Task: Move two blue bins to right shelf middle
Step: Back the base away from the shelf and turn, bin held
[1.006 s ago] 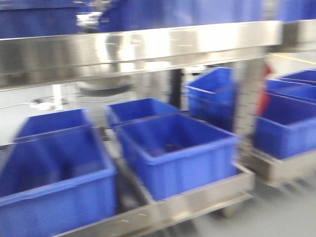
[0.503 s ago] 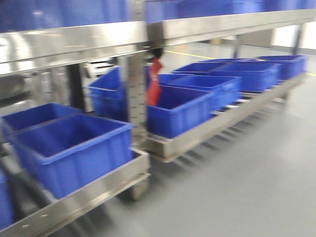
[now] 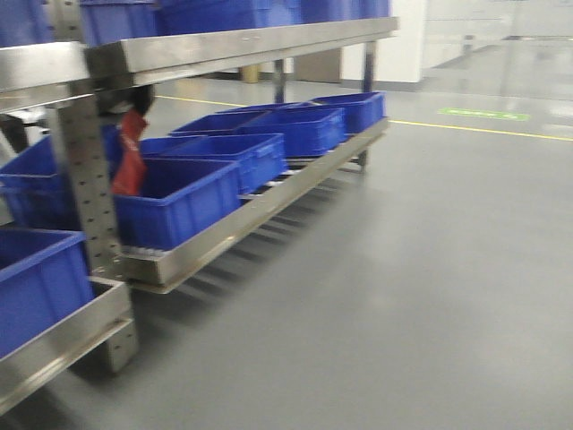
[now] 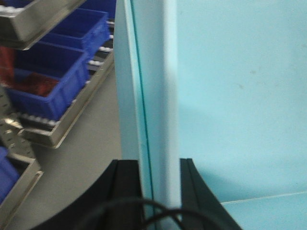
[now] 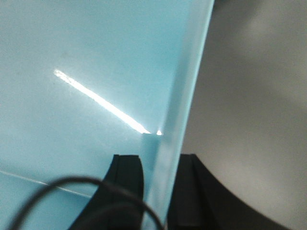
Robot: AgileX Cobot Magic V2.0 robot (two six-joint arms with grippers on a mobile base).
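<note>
In the left wrist view my left gripper (image 4: 160,165) is shut on an upright wall of a pale-looking blue bin (image 4: 230,96), one black finger (image 4: 125,187) on each side of the rim. A thin dark seam runs along that rim. My right gripper (image 5: 160,160) is shut on the opposite wall of the blue bin (image 5: 86,62), whose inside fills the left of that view. The front view shows neither gripper nor the held bin. The right shelf's middle board (image 3: 251,40) runs across the top of the front view, with blue bins (image 3: 224,11) on it.
Several blue bins (image 3: 269,134) stand in a row on the right shelf's bottom rollers (image 3: 269,202). A red tag (image 3: 130,157) hangs by a steel post (image 3: 85,188). Another bin (image 3: 36,278) sits on the left shelf. Grey floor (image 3: 430,269) with a yellow line spreads to the right.
The front view has swung right: the left shelf and its bins slid out to the left, and the right shelf and bare floor have come into view.
</note>
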